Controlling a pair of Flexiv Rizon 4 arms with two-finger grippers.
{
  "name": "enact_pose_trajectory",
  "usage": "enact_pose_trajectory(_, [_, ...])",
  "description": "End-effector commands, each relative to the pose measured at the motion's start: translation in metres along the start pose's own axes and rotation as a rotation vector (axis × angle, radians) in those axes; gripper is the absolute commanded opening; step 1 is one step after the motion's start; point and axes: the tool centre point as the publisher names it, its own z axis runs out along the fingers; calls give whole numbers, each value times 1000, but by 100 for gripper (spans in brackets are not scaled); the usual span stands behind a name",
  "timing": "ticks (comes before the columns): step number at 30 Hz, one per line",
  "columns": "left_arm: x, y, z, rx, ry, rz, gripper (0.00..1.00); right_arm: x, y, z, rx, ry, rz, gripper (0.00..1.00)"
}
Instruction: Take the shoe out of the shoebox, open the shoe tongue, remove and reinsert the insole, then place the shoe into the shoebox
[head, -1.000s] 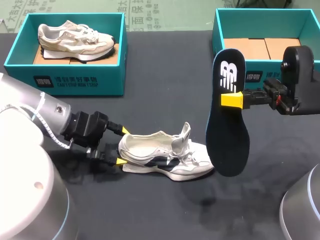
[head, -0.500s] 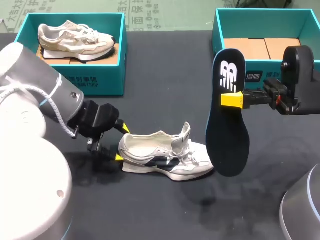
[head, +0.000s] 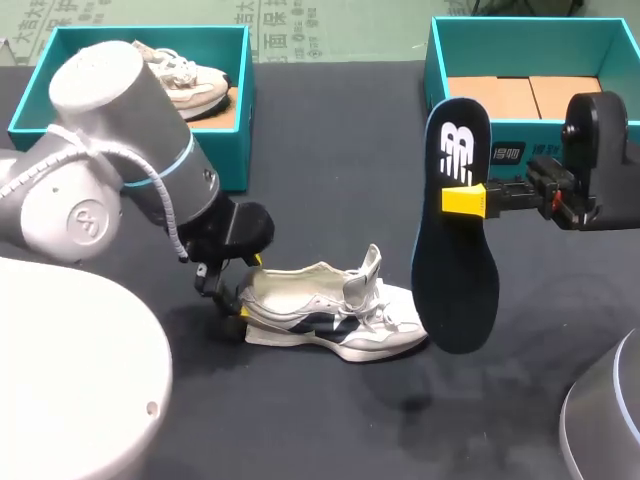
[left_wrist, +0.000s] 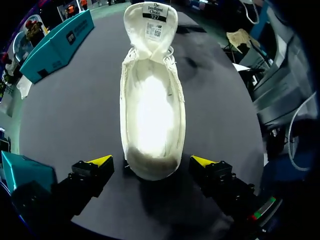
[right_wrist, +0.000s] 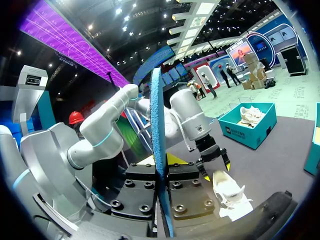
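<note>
A white shoe lies on its sole on the dark table, its tongue pulled up. My left gripper is open at the heel, a yellow fingertip on each side. In the left wrist view the heel of the shoe sits between the open fingers with a small gap on both sides, and the inside looks bare. My right gripper is shut on a dark navy insole, held upright above the table to the right of the shoe's toe. The insole shows edge-on in the right wrist view.
A teal shoebox at the back left holds a second pale shoe, partly hidden by my left arm. Another teal shoebox stands at the back right, behind the insole, with cardboard on its floor.
My left arm has swung up and over the left shoebox, and its gripper has turned around the heel, staying open. The right arm and the insole have not moved.
</note>
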Motion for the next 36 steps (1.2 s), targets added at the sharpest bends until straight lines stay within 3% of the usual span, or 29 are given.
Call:
enact_pose_trajectory(1, [0, -5, 5, -158, -2, -3, 100, 4, -3, -1, -4, -9, 0, 0])
enact_pose_trajectory(14, [-1, -14, -6, -194, -34, 37, 100, 4, -3, -1, -4, -9, 0, 0])
enact_pose_trajectory(25, [-10, -48, -35, -191, -58, 106, 100, 4, -3, -1, -4, -9, 0, 0])
enact_pose_trajectory(36, [-39, -86, 3, -204, -48, 135, 100, 4, -3, -1, -4, -9, 0, 0])
